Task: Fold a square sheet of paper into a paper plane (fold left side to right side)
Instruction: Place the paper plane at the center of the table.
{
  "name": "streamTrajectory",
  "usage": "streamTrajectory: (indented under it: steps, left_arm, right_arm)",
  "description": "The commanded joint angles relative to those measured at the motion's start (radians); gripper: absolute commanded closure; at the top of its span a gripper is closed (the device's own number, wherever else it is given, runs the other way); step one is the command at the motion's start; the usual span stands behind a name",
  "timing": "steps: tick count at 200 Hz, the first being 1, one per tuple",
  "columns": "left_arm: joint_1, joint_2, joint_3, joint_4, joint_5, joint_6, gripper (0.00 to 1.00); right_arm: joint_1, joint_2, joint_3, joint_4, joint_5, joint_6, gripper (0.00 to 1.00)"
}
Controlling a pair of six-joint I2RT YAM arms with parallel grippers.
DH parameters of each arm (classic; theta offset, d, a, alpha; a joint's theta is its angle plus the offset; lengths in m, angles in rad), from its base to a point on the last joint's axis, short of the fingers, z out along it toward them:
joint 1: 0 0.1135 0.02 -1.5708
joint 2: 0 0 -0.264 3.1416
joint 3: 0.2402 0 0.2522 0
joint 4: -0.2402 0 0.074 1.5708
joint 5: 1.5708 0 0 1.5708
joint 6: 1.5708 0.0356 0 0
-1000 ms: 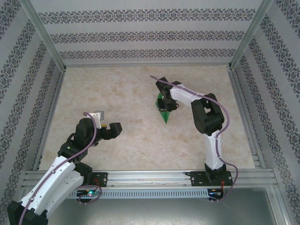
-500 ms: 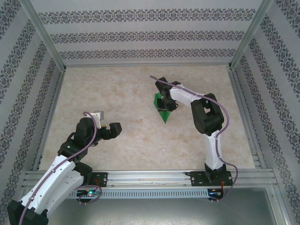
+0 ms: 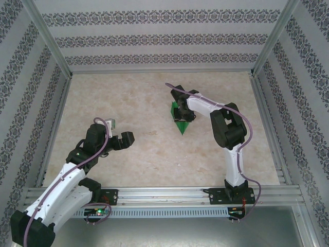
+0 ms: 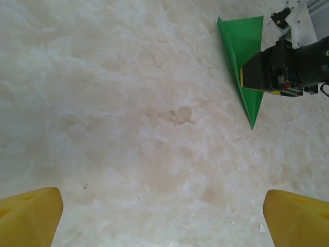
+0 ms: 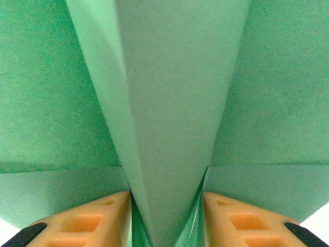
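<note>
The paper plane [image 3: 179,124] is a slim bright green dart lying on the marbled table right of centre, its tip pointing toward the near edge. My right gripper [image 3: 181,112] sits over its wide rear end. In the right wrist view the plane's centre fold [image 5: 169,103] rises between the orange fingers [image 5: 97,221]; thin gaps separate them from it, so the right gripper [image 5: 165,226] is open around the fold. My left gripper [image 3: 120,133] hovers at the near left, open and holding nothing, its yellow fingertips [image 4: 28,216] far apart. In the left wrist view the plane [image 4: 247,41] lies at the upper right.
Patterned walls and metal frame rails [image 3: 56,118] enclose the table on three sides. A rail [image 3: 164,193] carrying the arm bases runs along the near edge. Small paper flecks [image 4: 136,199] dot the surface.
The right jaws have parted around the plane's centre fold. The left arm has shifted a little, its gripper staying open. The plane has stayed in the same spot.
</note>
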Motion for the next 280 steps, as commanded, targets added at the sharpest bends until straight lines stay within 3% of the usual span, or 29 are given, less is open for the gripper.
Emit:
streamTrajectory:
  steps: [1,95,133,168,208,233,247,280]
  left_arm:
    - [0.019,0.004,0.033,0.010,0.016,-0.016,0.00]
    - [0.023,-0.023,0.050,-0.010,0.001,-0.015,0.00]
    - [0.041,-0.038,0.055,-0.011,-0.053,0.004,0.00]
    - [0.082,-0.033,0.103,-0.047,-0.176,0.095,0.00]
    - [0.126,-0.009,0.136,-0.050,-0.374,0.233,0.00]
    - [0.144,-0.012,0.069,0.060,-0.442,0.328,0.01]
    - [0.159,-0.006,0.044,0.097,-0.475,0.367,0.01]
    - [0.211,-0.002,0.000,0.144,-0.527,0.369,0.00]
  right_arm:
    - [0.010,-0.049,-0.011,-0.006,0.037,0.014,0.60]
    - [0.038,-0.113,-0.025,-0.022,0.052,-0.018,0.56]
    - [0.055,-0.298,-0.124,-0.014,0.135,-0.069,0.40]
    - [0.044,-0.545,-0.295,0.042,0.200,-0.119,0.23]
    - [-0.028,-0.791,-0.447,0.106,0.214,-0.182,0.18]
    - [-0.101,-0.938,-0.577,0.202,0.237,-0.217,0.07]
    - [-0.159,-1.003,-0.662,0.279,0.210,-0.235,0.02]
    - [-0.306,-1.078,-0.833,0.466,0.119,-0.284,0.02]
